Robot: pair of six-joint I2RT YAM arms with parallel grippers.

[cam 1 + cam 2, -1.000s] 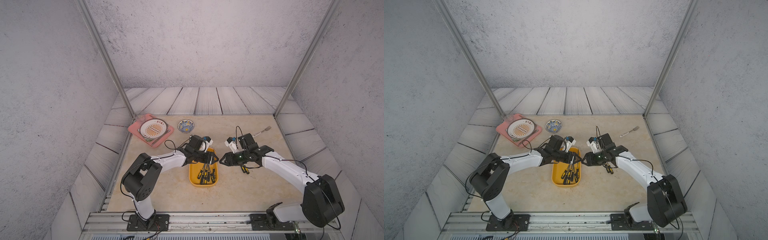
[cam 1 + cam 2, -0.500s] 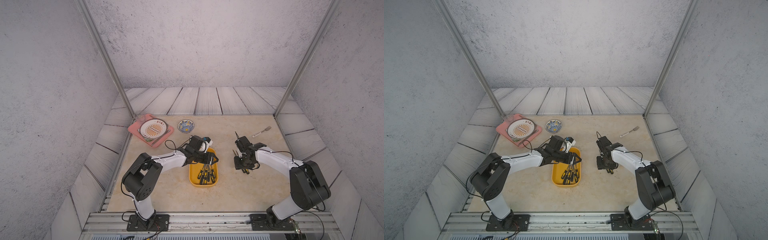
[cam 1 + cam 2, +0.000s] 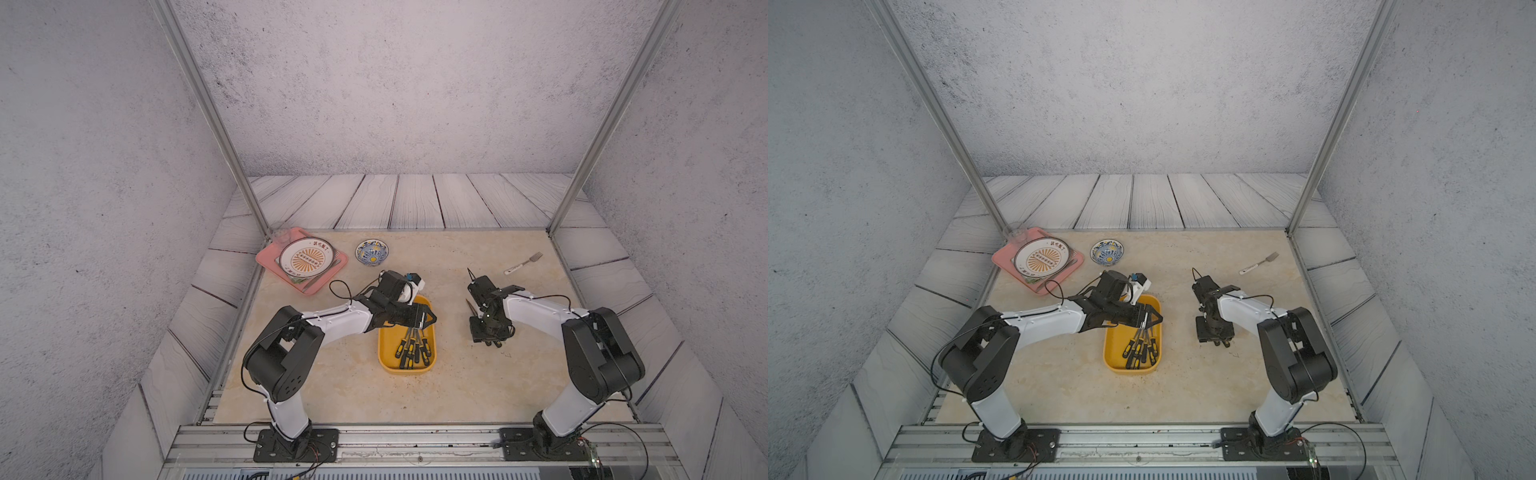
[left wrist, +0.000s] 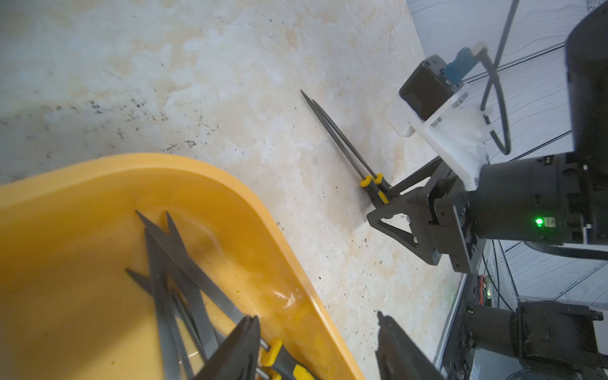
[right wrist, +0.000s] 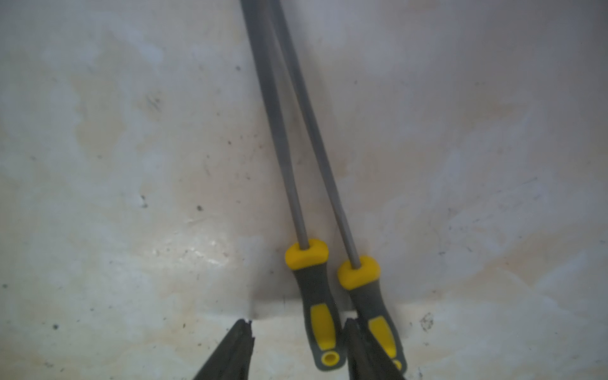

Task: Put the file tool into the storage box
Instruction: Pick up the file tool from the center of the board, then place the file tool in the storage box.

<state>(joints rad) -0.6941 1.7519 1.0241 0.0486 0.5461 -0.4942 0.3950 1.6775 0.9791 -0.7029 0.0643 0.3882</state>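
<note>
Two file tools with grey shafts and black-and-yellow handles lie side by side on the table (image 5: 316, 296) (image 4: 342, 141). My right gripper (image 5: 297, 329) (image 3: 488, 338) hangs open, pointing down over their handles. One handle lies between the fingers; the other file's handle (image 5: 365, 289) sits partly under one finger. The yellow storage box (image 3: 405, 371) (image 3: 1131, 370) holds several more files (image 3: 411, 349). My left gripper (image 4: 316, 329) (image 3: 428, 318) is open and empty above the box's far end, one finger over the box, the other past its rim.
A pink tray (image 3: 266, 257) carrying a plate sits at the back left, with a small blue bowl (image 3: 372, 252) beside it. A fork (image 3: 523, 264) lies at the back right. Metal frame posts stand at the table's back corners.
My right arm swung away from the box to the right, and its gripper turned down over the two files on the table. The left arm stayed still.
</note>
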